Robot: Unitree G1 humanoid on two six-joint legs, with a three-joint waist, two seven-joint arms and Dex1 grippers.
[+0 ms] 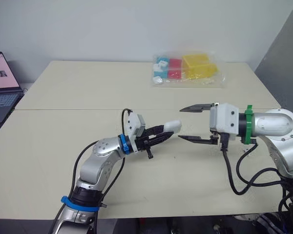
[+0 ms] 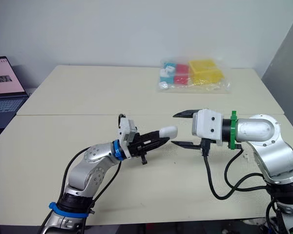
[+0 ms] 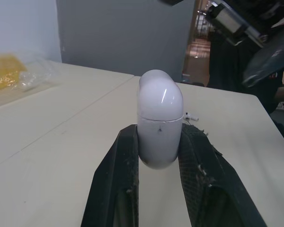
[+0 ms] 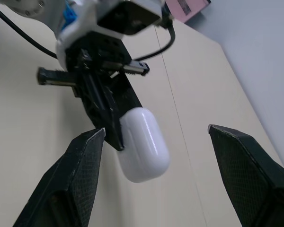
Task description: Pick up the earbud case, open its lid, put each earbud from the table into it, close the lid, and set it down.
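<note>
The left gripper (image 1: pixel 159 134) is clamping its two fingers on the base end of the white earbud case (image 1: pixel 172 126), holding it with the lid shut just above the table (image 1: pixel 53 146). The right gripper (image 1: pixel 180 124) is facing it with its jaws spread wide and empty, the tips near the lid. A small white earbud (image 3: pixel 191 115) is lying on the table beyond the case. A bag of coloured blocks (image 1: pixel 188 70) is resting near the far edge.
</note>
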